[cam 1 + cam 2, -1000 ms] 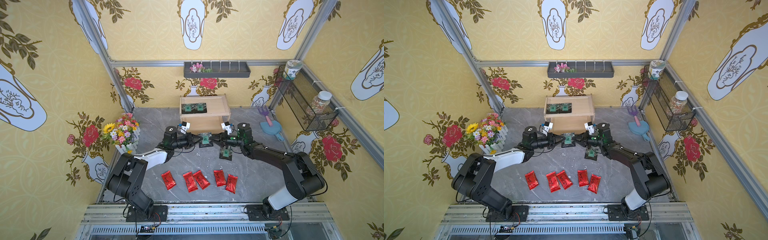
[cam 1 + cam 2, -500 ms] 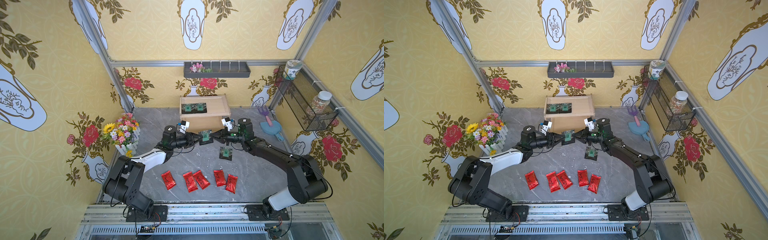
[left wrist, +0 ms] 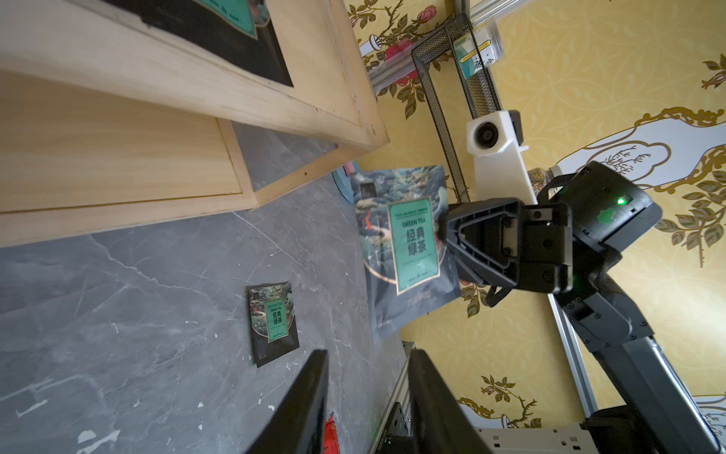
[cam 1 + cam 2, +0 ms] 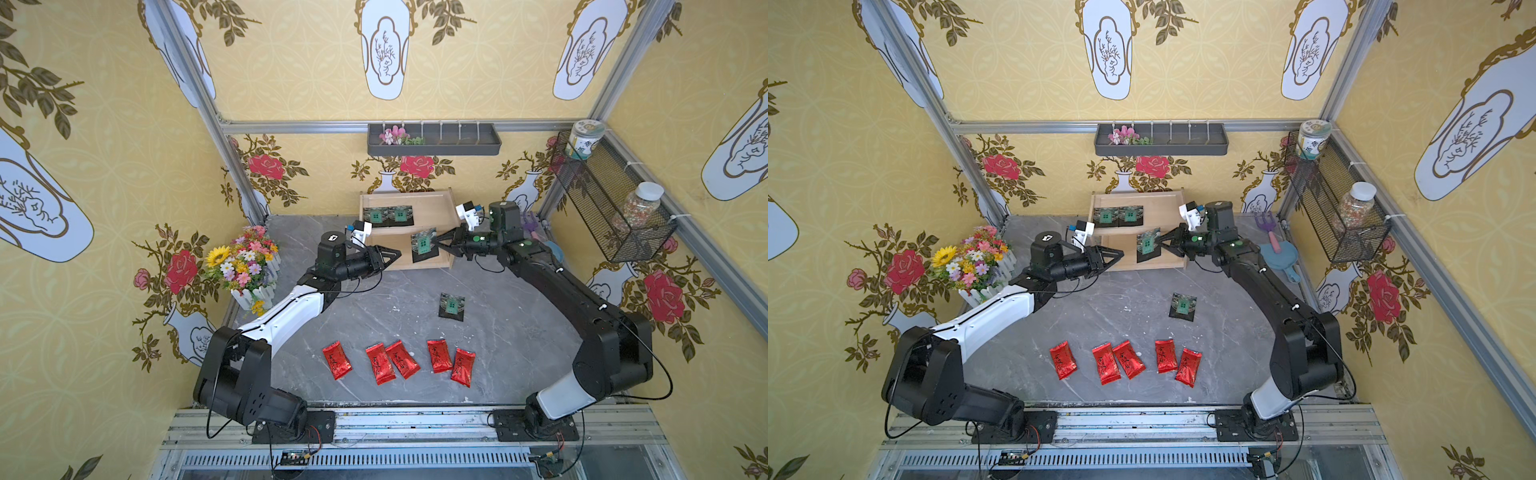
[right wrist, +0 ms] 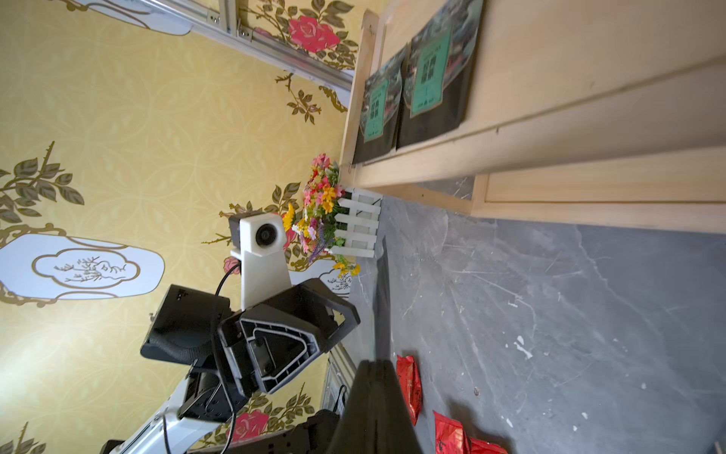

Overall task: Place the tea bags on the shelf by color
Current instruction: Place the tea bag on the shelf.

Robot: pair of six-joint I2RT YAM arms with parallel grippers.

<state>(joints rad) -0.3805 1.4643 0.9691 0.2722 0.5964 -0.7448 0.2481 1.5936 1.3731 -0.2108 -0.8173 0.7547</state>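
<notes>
**Enclosure.** Three walls are papered yellow with vase and rose motifs and framed by aluminium posts. The working surface is a grey, marble-veined bench (image 4: 365, 307), flecked with small white specks.

**Fixtures.**
- A dark grey wall tray (image 4: 457, 143) is mounted on the back wall, with a pink flower sprig in its left end compartment.
- A black wire basket (image 4: 598, 208) on the right wall carries two jars.
- A flower pot (image 4: 245, 259) with a white picket surround stands at the left rear of the bench.
- A blue scoop (image 4: 1281, 254) and a purple rake (image 4: 1264, 219) lie in the right rear corner, partly behind the right arm.

**Shelf.** The shelf (image 4: 434, 207) is light wood with two tiers and stands centrally against the back wall. Its upper tier holds two black sachets (image 4: 376, 216), (image 4: 400, 215) side by side at the left end.

**Arms.**
- The right fingers (image 4: 446, 243) are clamped on one edge of a third sachet (image 4: 423, 246). It hangs upright just in front of the lower tier, clear of the bench.
- The left fingers (image 3: 304, 408) stand apart and empty. They point towards that sachet, near it but not touching.

**Bench contents.** A fourth sachet (image 4: 451, 306) lies flat, right of centre. Five red packets (image 4: 439, 355) lie in a rough row near the front edge, and the second and third from the left touch.
</notes>
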